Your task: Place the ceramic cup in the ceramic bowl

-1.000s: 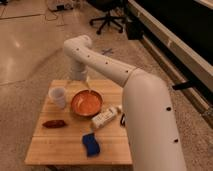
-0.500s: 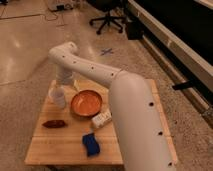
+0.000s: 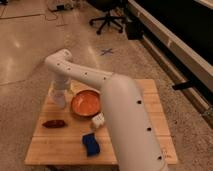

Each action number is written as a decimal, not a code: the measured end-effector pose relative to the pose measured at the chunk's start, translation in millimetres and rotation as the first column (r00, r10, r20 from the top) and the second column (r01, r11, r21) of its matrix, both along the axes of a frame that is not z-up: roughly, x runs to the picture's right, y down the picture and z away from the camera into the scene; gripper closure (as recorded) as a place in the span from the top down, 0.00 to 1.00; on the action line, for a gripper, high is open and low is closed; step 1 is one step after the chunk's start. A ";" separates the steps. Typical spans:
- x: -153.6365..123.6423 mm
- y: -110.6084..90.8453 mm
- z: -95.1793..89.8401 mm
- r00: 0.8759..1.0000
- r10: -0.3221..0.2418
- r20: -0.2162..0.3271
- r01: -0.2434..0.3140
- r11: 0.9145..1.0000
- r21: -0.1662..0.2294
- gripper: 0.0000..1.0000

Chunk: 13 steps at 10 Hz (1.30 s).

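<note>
The white ceramic cup point(image 3: 59, 102) stands at the left edge of the wooden table point(image 3: 140, 145), just left of the ceramic bowl point(image 3: 86, 103). The bowl is wide, orange-brown inside and empty. My white arm reaches across from the lower right, bends at an elbow above the table's far left, and comes down onto the cup. The gripper point(image 3: 59, 93) is right at the cup's top and merges with it in this view, so much of the cup is hidden.
A white bottle lies just in front of the bowl. A blue sponge point(image 3: 91, 144) is near the front edge and a dark red oblong item point(image 3: 54, 123) at the left. An office chair point(image 3: 107, 20) stands on the floor behind.
The arm has swung left, from above the bowl to over the cup, and the gripper has come down onto the cup. The cup and bowl have not moved.
</note>
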<state>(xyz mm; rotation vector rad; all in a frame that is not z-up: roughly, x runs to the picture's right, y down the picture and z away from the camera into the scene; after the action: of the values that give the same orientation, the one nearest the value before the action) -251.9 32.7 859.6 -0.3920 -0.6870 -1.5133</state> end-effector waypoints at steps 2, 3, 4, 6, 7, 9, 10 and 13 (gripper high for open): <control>4.8 4.6 13.4 0.999 0.005 -0.031 -0.005 1.000 -0.015 0.80; 3.9 6.4 17.7 0.999 0.005 -0.038 -0.005 1.000 -0.019 0.80; 2.0 8.7 21.0 0.999 -0.001 -0.041 0.000 1.000 -0.023 0.78; -0.6 13.6 23.4 0.999 -0.021 -0.040 0.020 0.999 -0.033 0.59; -4.0 14.2 22.0 0.999 -0.023 -0.031 0.022 0.999 -0.038 0.49; -12.4 11.2 12.5 1.000 -0.011 -0.001 0.011 0.999 -0.052 0.29; -16.5 6.5 6.2 1.000 0.002 0.020 0.000 0.998 -0.056 0.20; -26.8 -15.7 -23.3 0.993 0.072 0.090 -0.062 0.992 -0.111 0.00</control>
<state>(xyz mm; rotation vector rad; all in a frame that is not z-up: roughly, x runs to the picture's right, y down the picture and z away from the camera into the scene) -278.7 17.0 836.3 -0.3779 -0.8511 -1.4417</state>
